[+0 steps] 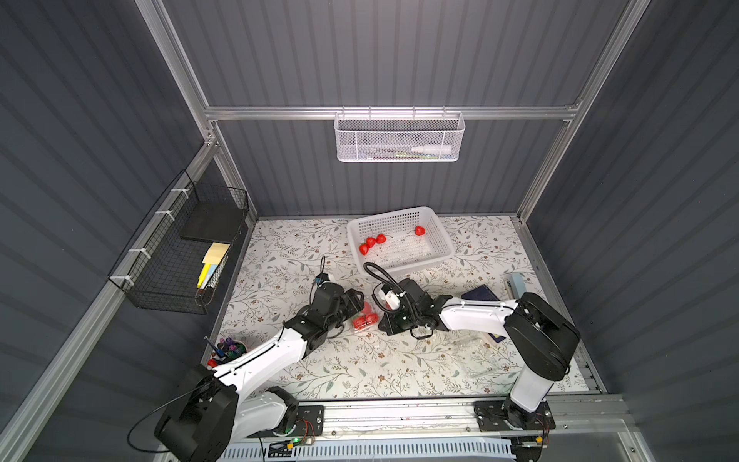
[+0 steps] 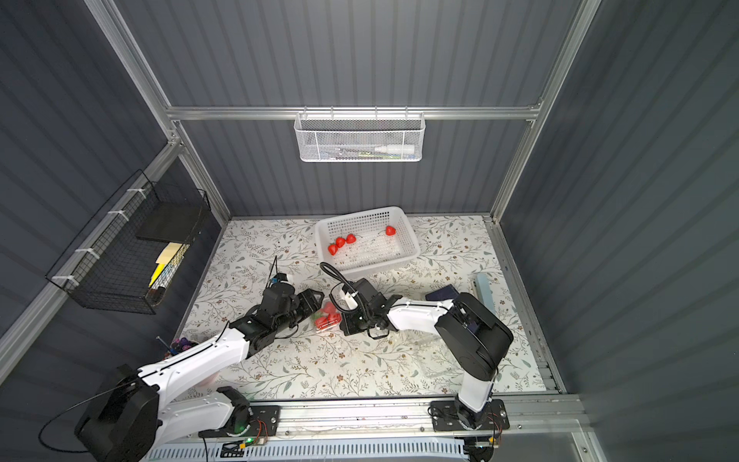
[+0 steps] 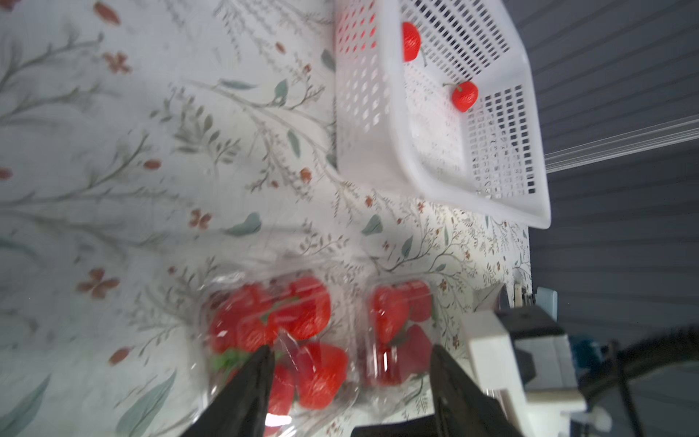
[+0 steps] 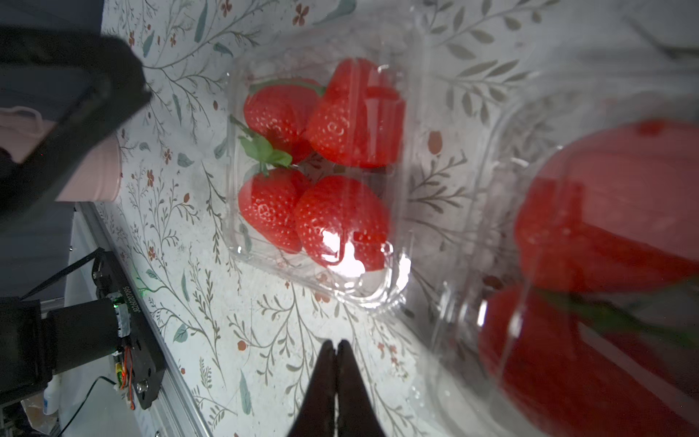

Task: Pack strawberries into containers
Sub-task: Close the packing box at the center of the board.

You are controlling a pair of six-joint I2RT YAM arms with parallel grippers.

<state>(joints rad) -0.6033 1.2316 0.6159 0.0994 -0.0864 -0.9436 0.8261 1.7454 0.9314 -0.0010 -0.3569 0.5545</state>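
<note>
Two clear containers packed with strawberries sit side by side mid-table between my arms (image 1: 364,318). In the left wrist view my left gripper (image 3: 350,357) is open, its fingers (image 3: 257,374) spread over both containers (image 3: 276,333) (image 3: 401,329). My right gripper (image 4: 335,346) is shut with nothing in it, just above the mat beside a container (image 4: 317,162) holding several strawberries (image 4: 340,215). The other container (image 4: 605,283) looms close to that camera. Several loose strawberries (image 1: 371,241) (image 1: 419,230) lie in the white basket (image 1: 440,244).
A faint clear plastic shape (image 1: 470,342) lies on the mat near the right arm. A dark blue book (image 1: 482,294) and a pale blue item (image 1: 518,280) sit at the right. A pen cup (image 1: 230,348) stands front left. Wire racks hang on the walls.
</note>
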